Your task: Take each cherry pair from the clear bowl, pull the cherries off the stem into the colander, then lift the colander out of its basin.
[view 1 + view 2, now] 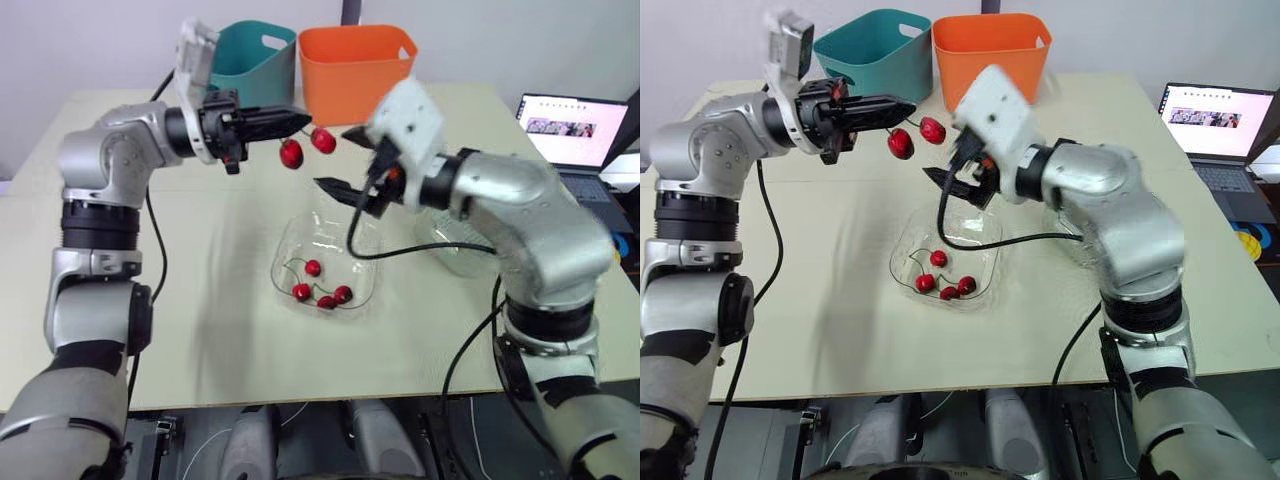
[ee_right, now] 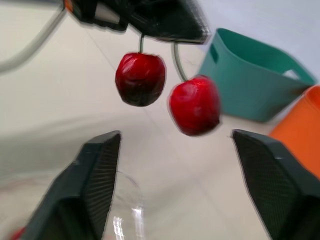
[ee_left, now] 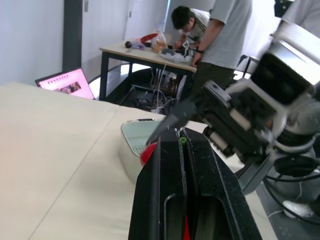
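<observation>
Left gripper (image 1: 300, 121), seen from the head, is clamped on the stem of a glossy red cherry pair (image 1: 291, 154). The pair dangles above the far part of the beige table (image 1: 200, 300), in front of a teal plastic bin (image 1: 255, 55) and an orange plastic bin (image 1: 355, 60). Right gripper (image 1: 343, 160) hovers just beside the fruit, jaws spread wide, over the clear plastic bowl (image 1: 290, 235) holding more red cherries (image 1: 313, 268).

From the left wrist, the green stem end (image 3: 182, 140) sits pinched at the very tips.

From the right wrist, both fruits hang ahead of the gap between the black fingers (image 2: 97, 175).

The right gripper should, I judge, close round one cherry's middle and pull straight off the stem while the left holds firm, and it should do this where the pair hangs now, then carry the cherry to the colander.
</observation>
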You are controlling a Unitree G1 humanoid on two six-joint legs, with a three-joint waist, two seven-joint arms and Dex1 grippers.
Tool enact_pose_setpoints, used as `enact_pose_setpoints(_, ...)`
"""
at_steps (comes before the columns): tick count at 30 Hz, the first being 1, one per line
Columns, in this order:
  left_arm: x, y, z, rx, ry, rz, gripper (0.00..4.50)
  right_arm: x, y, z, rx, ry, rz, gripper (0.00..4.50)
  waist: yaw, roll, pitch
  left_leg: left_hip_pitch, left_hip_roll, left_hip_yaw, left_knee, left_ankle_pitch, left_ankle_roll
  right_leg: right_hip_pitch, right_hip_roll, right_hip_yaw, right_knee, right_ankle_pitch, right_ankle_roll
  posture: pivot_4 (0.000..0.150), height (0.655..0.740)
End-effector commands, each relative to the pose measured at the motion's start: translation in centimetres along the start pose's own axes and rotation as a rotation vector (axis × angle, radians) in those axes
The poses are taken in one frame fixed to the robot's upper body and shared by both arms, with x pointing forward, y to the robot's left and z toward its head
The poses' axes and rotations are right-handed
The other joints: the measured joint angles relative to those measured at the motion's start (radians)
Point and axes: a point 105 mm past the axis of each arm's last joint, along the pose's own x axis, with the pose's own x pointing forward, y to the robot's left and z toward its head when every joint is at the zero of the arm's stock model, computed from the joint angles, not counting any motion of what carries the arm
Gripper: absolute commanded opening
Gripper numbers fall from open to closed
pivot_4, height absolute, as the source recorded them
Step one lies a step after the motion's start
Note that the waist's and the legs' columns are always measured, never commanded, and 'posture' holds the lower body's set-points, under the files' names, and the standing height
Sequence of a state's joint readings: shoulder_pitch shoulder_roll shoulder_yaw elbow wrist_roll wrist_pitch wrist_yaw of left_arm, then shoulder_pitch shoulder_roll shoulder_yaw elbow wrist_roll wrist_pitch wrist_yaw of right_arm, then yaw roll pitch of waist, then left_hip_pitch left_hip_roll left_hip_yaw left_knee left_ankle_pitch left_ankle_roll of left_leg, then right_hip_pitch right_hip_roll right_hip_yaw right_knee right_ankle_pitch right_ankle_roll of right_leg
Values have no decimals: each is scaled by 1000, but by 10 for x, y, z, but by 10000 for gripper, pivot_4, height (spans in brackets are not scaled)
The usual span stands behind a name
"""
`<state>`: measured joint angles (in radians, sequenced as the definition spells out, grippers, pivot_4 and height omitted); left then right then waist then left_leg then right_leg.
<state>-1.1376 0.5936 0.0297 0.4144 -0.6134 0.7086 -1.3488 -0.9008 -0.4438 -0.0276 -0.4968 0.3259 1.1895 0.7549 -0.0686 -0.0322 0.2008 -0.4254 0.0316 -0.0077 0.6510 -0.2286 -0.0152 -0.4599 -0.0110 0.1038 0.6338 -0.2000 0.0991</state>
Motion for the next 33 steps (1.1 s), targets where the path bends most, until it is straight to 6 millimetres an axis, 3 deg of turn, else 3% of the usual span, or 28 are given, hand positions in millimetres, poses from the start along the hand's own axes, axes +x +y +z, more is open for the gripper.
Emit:
enact_pose_setpoints(1,-1,-9,18,87,16,-54,0,-12,-4,12,125,-51,80,44777,0,0,0,0,0,0,0,0,0,0,0,0,0,0,0,1500,7400)
enact_pose_setpoints(7,1,-16,15,110,65,-106,0,-11,-5,21,265,-69,182,44777,-3,0,0,0,0,0,-1,0,0,0,0,0,0,0,0,1500,7400)
enact_pose_setpoints(16,3,-24,8,116,96,-137,0,2,6,24,280,-65,253,44777,-1,0,0,0,0,0,-1,0,0,-1,0,0,0,0,0,1500,7400)
enact_pose_setpoints(28,6,-29,6,116,97,-157,0,13,4,17,287,-56,252,44777,-2,0,0,0,0,0,-1,0,0,-1,0,0,0,0,0,1500,7400)
enact_pose_setpoints(32,6,-29,5,113,94,-157,0,16,3,17,285,-58,249,35517,-2,0,0,0,0,0,0,0,0,-1,0,0,0,0,0,1500,7400)
enact_pose_setpoints(33,6,-29,5,114,93,-156,0,16,4,16,285,-57,249,31492,-2,0,0,0,0,0,0,0,0,-1,0,0,0,0,0,1500,7400)
